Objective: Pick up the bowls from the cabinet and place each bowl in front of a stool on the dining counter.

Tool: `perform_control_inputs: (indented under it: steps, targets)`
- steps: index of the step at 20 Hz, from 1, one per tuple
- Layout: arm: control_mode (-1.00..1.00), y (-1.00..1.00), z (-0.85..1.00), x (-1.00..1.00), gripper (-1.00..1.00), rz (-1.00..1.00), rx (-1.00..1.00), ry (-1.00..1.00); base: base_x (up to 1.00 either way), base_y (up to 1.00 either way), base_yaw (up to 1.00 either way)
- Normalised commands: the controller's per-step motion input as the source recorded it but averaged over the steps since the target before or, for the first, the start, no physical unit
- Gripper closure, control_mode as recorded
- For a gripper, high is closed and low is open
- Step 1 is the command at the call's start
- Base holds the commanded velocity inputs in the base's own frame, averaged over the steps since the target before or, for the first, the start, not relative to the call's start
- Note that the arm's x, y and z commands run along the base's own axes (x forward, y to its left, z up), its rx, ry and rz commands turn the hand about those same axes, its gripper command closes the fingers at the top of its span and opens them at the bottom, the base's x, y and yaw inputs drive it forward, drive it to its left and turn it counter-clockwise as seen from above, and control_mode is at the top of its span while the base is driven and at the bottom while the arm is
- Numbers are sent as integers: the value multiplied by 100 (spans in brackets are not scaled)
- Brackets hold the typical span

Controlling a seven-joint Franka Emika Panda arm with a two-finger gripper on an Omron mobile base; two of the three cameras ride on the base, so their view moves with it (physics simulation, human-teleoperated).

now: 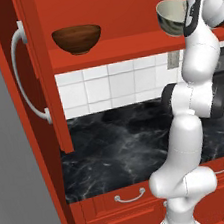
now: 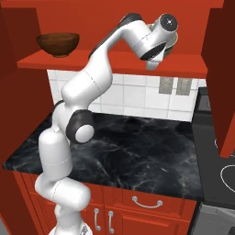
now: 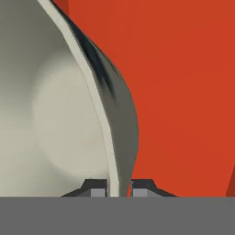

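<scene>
The cream bowl (image 1: 171,17) with dark markings sits tilted at the right end of the red cabinet's shelf (image 1: 125,50), its opening turned up and toward the front. My gripper (image 3: 118,189) is shut on its rim, one fingertip inside the cream bowl (image 3: 59,114) and one outside. In the right base view my hand covers most of that bowl (image 2: 171,46). The dark reddish-brown bowl (image 1: 77,38) stands upright at the left end of the shelf (image 2: 114,62), well away from the gripper. The cabinet door (image 1: 45,93) with its curved white handle (image 1: 24,76) hangs open at the left.
Below the shelf lies a black marble worktop (image 1: 129,147) over red drawers (image 1: 130,196), backed by white tiles (image 1: 110,86). A stove (image 2: 219,172) is at the right. Another red cabinet panel (image 2: 225,92) hangs down at the right, and wall outlets (image 2: 174,85) sit under the shelf.
</scene>
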Motion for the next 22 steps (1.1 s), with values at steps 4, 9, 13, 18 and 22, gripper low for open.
perform_control_inputs:
  steps: [4,9,13,18,22]
  targets:
    - [-100,0,0,-52,100,0,0,-7,0,0,0]
    - [-100,0,0,-90,100,0,-1,-11,0,0,0]
    - [-100,11,0,-100,100,0,-4,-11,0,0,0]
    - [-100,38,0,-100,100,0,-8,-1,0,0,0]
    - [-100,64,-4,-100,100,0,-12,14,0,0,0]
